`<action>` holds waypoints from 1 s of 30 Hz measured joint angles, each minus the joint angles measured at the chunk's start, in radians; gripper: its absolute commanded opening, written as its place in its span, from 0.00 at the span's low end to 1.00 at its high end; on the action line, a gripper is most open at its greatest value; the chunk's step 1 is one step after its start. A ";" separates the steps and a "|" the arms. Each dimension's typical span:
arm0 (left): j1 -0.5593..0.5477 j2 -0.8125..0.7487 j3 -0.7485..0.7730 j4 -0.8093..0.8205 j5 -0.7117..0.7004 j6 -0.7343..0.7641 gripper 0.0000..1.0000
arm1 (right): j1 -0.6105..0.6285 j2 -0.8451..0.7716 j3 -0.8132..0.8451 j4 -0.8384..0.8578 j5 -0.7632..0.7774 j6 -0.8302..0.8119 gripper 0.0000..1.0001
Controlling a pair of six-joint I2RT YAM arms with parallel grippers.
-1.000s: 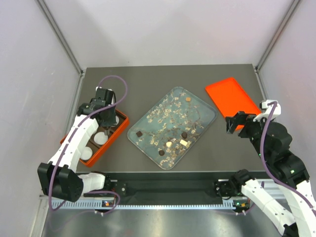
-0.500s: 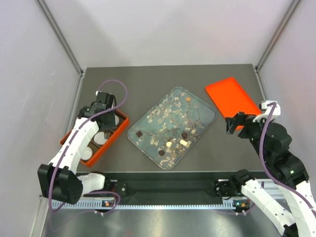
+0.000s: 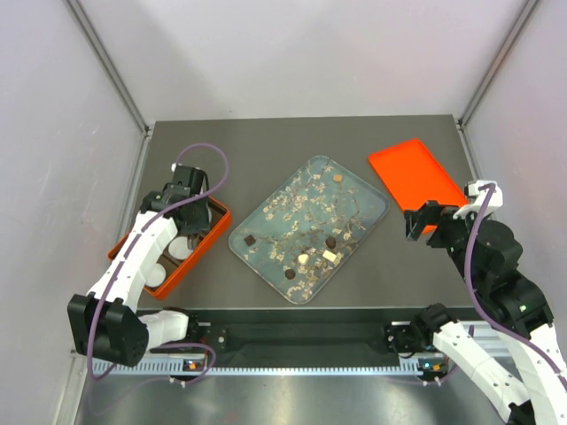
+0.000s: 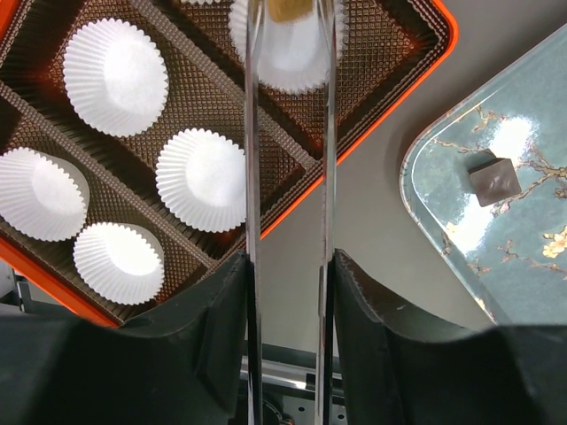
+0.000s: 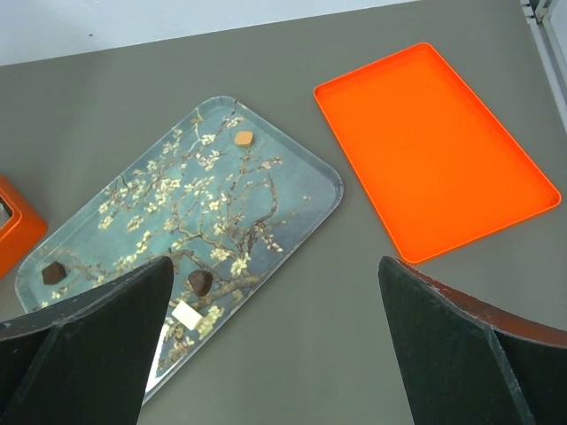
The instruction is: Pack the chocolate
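1. While L gripper (image 3: 190, 211) hangs over the orange box (image 4: 440, 31), a caramel chocolate (image 4: 288, 7) sits btwn its fingers (image 4: 252, 177), over a paper cup (image 4: 292, 57); gripped or not, can't tell.
2. Dark square chocolate (image 4: 493, 180) lies on floral tray (image 4: 461, 266), right of the fingers.
3. R gripper (image 5: 275, 274) spread wide; other chocolates (image 5: 244, 137) ahead-left on same tray, shallow orange tray (image 5: 434, 150) ahead-right.

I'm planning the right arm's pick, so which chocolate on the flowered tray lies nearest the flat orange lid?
The caramel-brown piece, alone at the far end of the tray; the other pieces lie toward its near edge.
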 measured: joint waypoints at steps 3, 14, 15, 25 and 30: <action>0.000 0.000 0.000 0.000 0.000 0.000 0.46 | 0.000 0.000 0.000 0.001 0.000 0.000 1.00; 0.000 0.000 0.109 -0.028 0.017 0.010 0.46 | 0.000 -0.001 0.001 0.001 0.000 0.001 1.00; 0.000 0.000 0.130 -0.029 0.033 0.016 0.45 | 0.000 -0.001 0.001 0.001 0.000 0.002 1.00; -0.154 -0.008 0.195 -0.002 0.262 0.026 0.41 | 0.000 0.003 0.001 0.001 -0.016 0.018 1.00; -0.391 0.021 0.196 0.049 0.265 -0.008 0.40 | 0.000 0.008 0.001 0.000 -0.016 0.018 1.00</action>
